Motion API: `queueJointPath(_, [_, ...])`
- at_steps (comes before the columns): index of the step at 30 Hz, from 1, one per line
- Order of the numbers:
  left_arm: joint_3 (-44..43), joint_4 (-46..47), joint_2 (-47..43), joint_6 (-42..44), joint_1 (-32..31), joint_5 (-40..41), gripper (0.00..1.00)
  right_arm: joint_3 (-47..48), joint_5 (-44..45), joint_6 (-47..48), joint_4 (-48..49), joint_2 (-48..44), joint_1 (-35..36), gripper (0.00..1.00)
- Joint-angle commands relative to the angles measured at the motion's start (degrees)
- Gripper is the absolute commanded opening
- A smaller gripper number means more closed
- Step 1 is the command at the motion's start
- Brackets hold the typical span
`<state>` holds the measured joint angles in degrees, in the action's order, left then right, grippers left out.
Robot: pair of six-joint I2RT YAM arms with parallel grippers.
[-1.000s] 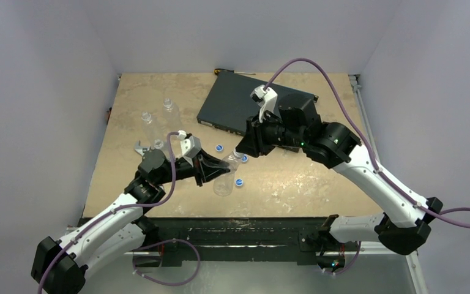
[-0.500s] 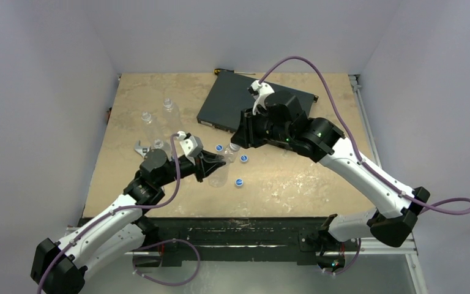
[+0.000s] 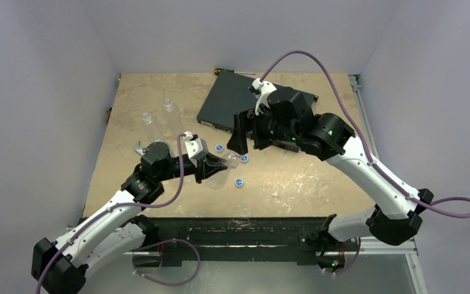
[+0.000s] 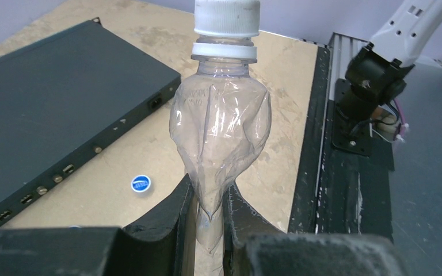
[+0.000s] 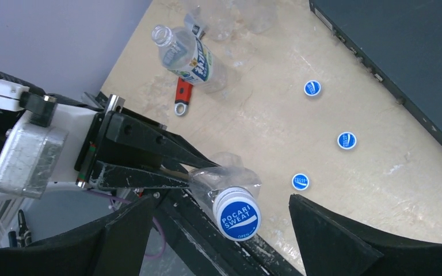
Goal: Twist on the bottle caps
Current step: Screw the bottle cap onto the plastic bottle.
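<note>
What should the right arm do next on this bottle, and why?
Probably move the right gripper onto the cap and close for a tightening twist: its jaws stand open, clear of the cap, which sits on the neck of the bottle clamped in the left gripper. Whether the cap is fully tight cannot be told.
</note>
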<state>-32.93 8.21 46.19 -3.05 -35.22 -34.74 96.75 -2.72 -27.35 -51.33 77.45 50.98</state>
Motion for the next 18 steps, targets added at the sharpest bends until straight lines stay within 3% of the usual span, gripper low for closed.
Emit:
queueJointPath(1, [-3.2, -3.1, 0.2, 2.4, 0.4, -6.8, 0.0, 3.7, 1.8, 4.3, -3.8, -1.3, -0.1, 0.87])
queueJointPath(5, [-3.4, -3.8, 0.0, 2.3, 0.3, -7.4, 0.0, 3.4, -1.2, 6.4, -7.2, -0.8, -0.1, 0.71])
queueJointPath(18, [-3.7, -3.5, 0.6, 1.8, 0.4, -7.3, 0.0, 0.8, -5.1, 7.3, -7.5, -0.2, -0.1, 0.51])
